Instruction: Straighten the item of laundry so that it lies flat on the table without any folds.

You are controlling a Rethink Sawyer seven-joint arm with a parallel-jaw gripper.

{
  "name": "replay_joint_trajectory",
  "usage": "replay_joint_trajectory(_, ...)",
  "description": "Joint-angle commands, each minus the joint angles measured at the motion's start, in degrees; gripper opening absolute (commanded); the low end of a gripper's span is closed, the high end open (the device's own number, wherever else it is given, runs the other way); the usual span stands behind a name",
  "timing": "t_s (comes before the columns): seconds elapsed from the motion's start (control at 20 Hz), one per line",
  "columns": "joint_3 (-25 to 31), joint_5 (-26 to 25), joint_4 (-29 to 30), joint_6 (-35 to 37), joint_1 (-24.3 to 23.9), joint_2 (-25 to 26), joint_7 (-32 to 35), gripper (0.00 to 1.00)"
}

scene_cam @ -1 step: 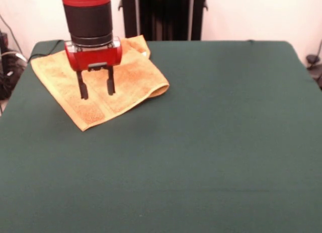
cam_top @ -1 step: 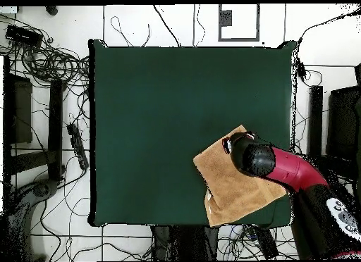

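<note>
An orange-tan towel [scene_cam @ -1 step: 105, 84] lies near the far left corner of the green table [scene_cam @ -1 step: 201, 142], turned like a diamond. Its right-hand edge is doubled over into a fold, and a corner at the back is rumpled. My gripper [scene_cam @ -1 step: 95, 89] hangs above the towel's front edge, open, its two black fingers [scene_cam @ -1 step: 82, 87] pointing down with nothing between them. From overhead the towel [cam_top @ -1 step: 225, 182] sits at the table's [cam_top @ -1 step: 176, 118] lower right, partly under the red arm, with the gripper's fingers hidden from view.
Cables run along the table's left side in the front view. The overhead view shows cables and dark equipment on the floor all around the table.
</note>
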Motion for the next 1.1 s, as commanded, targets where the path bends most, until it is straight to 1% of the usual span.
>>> replay_joint_trajectory(0.05,4.27,3.40,2.11,-2.42,1.94,6.33,13.19,1.00)
replay_joint_trajectory(0.2,5.51,2.99,-0.29,-2.48,1.13,8.81,11.05,1.00)
replay_joint_trajectory(0.35,6.80,2.66,-3.77,-0.63,0.60,11.58,8.31,1.00)
replay_joint_trajectory(0.55,8.00,1.93,-6.90,1.10,-0.02,13.81,5.58,1.00)
replay_joint_trajectory(0.7,8.21,1.73,-9.38,3.65,0.21,14.37,4.08,1.00)
replay_joint_trajectory(1.1,8.92,0.56,-11.85,6.60,-0.20,15.20,2.30,1.00)
